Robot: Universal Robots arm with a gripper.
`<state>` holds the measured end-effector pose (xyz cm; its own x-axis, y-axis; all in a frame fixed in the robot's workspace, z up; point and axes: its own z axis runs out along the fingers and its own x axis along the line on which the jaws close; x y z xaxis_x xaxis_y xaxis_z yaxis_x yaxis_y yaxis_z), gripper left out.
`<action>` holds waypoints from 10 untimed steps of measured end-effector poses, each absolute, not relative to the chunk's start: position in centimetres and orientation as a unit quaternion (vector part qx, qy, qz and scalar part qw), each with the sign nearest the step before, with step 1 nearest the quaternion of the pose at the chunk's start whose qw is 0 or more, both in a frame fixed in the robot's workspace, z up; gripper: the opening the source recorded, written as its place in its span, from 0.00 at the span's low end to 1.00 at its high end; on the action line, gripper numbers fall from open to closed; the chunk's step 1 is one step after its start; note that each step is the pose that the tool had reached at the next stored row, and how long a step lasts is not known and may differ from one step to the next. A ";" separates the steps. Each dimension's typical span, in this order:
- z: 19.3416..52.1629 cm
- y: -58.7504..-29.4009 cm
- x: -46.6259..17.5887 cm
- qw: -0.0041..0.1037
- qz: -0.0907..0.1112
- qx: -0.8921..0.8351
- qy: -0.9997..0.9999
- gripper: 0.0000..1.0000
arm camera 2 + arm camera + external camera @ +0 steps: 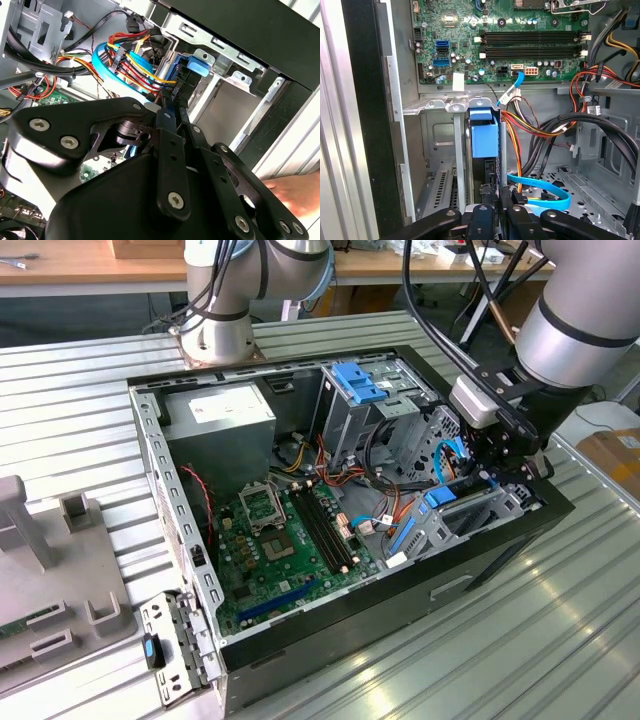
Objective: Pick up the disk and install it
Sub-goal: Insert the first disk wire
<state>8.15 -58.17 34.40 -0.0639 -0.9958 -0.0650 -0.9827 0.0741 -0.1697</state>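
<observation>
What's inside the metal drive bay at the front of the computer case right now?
The disk stands on edge in the drive bay, its blue end tab showing, with the gripper at its near end. The rest of the disk is hidden by the bay walls.

white label on power supply (222, 411), print unreadable, no legible text

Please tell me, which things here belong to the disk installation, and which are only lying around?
Belong to the job:
- the disk, standing in the drive bay
- the hand, at the disk's edge

Only lying around:
- the motherboard
- the grey power supply box
- the grey fixture beside the case
</observation>
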 end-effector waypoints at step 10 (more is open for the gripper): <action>34.3 -58.2 8.1 0.082 -0.040 -0.680 0.728 0.16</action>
